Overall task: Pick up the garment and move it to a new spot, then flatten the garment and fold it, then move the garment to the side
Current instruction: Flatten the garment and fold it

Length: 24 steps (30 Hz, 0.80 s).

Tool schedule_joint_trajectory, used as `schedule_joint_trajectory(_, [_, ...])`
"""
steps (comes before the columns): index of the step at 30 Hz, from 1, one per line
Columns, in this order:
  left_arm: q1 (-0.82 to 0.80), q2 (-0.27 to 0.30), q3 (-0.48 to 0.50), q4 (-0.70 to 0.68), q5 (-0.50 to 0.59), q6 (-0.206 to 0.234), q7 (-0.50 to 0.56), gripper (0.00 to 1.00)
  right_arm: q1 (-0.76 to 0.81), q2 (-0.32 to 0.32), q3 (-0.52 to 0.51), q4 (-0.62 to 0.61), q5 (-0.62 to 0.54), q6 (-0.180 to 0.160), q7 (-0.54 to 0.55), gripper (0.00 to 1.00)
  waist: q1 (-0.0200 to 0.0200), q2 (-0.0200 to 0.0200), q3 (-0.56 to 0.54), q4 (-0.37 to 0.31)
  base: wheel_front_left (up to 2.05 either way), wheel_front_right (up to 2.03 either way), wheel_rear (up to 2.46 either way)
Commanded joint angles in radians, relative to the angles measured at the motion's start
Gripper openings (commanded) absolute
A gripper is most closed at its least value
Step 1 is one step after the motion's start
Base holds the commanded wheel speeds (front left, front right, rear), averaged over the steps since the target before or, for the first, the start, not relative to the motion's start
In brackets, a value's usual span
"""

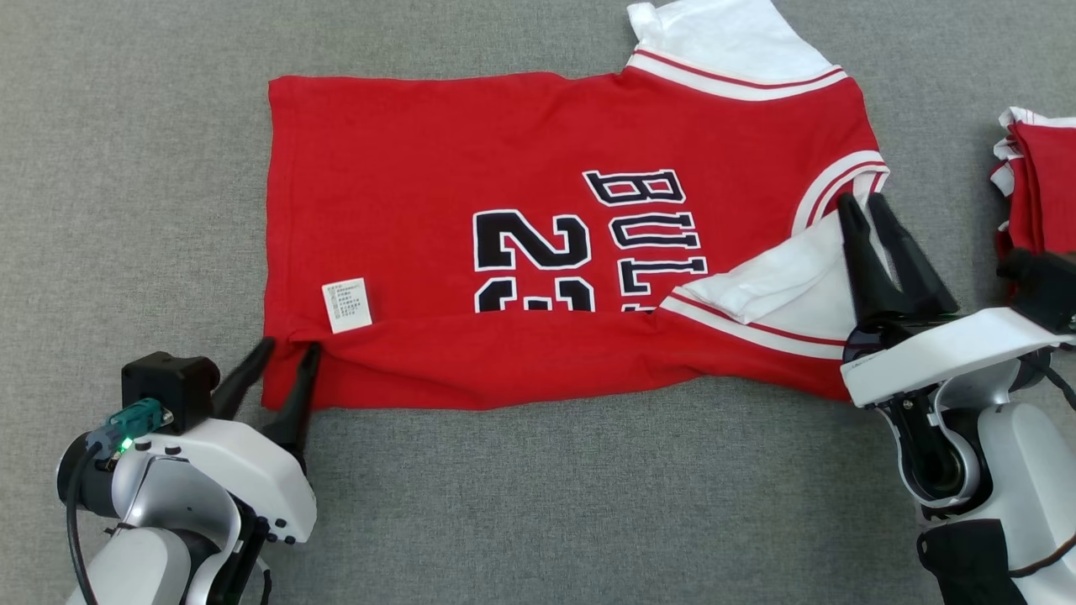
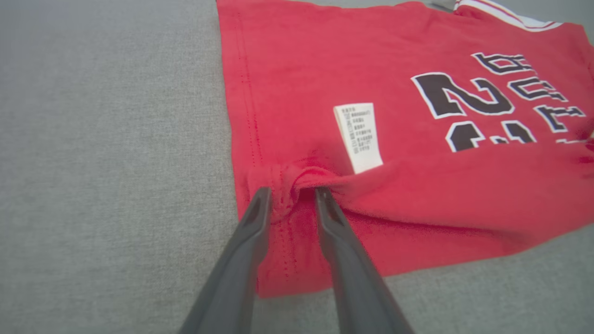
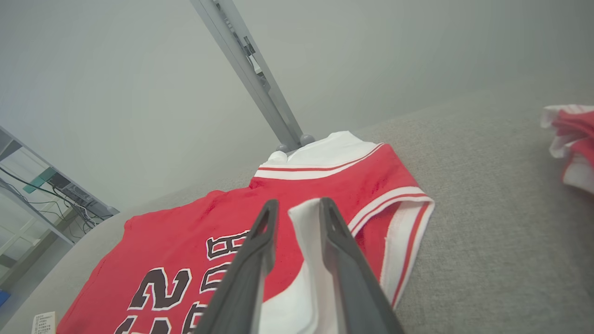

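The left hand [image 1: 286, 351] sat at the near left corner of the jersey [image 1: 437, 168], its slightly parted fingers [image 2: 253, 218] straddling a bunched pinch of soft red knit beside a white care label [image 1: 347, 305]. The jersey lay flat on the grey felt-like desk [image 1: 126, 168], near edge folded over. The right hand [image 1: 866, 206], narrowly open, held the white sleeve [image 3: 304, 222] between its fingers. A folded pile [image 1: 1038, 176] lay farther right.

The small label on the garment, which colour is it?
White with dark print; the label on the red garment shows best in the left wrist view.
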Motion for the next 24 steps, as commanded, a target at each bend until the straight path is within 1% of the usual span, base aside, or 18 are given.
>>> schedule_joint_trajectory(1, [-0.019,-0.001,0.004,0.002,-0.001,-0.001,-0.012,1.0,-0.005,-0.006,-0.004,0.001,0.0,0.001,-0.02,1.0,0.0,0.0,-0.003,-0.001,0.0,0.0,0.0])
schedule_joint_trajectory(3, [-0.016,-0.01,0.011,-0.001,-0.001,0.005,-0.037,1.0,0.004,-0.004,-0.008,-0.009,0.008,0.001,-0.037,1.0,0.0,0.0,-0.007,0.0,0.0,0.0,0.0])
schedule_joint_trajectory(6, [-0.011,-0.023,0.021,-0.004,0.008,0.017,-0.086,1.0,0.027,-0.012,-0.021,-0.04,-0.012,0.001,-0.074,1.0,0.0,0.0,-0.019,0.003,0.0,0.0,0.0])
schedule_joint_trajectory(10, [-0.007,-0.051,0.048,-0.014,0.026,0.049,-0.178,1.0,0.073,-0.022,-0.043,-0.11,-0.084,0.001,-0.133,1.0,0.0,0.0,-0.046,0.01,0.0,0.0,0.0])
schedule_joint_trajectory(15, [0.0,-0.088,0.087,-0.012,0.033,0.081,-0.3,1.0,0.154,-0.018,-0.067,-0.208,-0.195,0.001,-0.163,1.0,0.0,0.0,-0.097,0.017,0.0,0.0,0.0])
schedule_joint_trajectory(17, [0.005,-0.108,0.098,-0.006,0.031,0.084,-0.353,1.0,0.188,-0.013,-0.073,-0.243,-0.231,0.001,-0.166,1.0,0.0,0.0,-0.116,0.015,0.0,0.0,0.0])
schedule_joint_trajectory(22, [0.032,-0.132,0.1,0.033,0.03,0.072,-0.437,1.0,0.271,-0.007,-0.089,-0.299,-0.329,0.001,-0.155,1.0,0.0,0.0,-0.163,0.01,0.0,0.0,0.0])
schedule_joint_trajectory(24, [0.039,-0.12,0.094,0.064,0.061,0.08,-0.456,1.0,0.301,-0.011,-0.099,-0.31,-0.373,0.001,-0.152,1.0,0.0,0.0,-0.177,0.009,0.0,0.0,0.0])
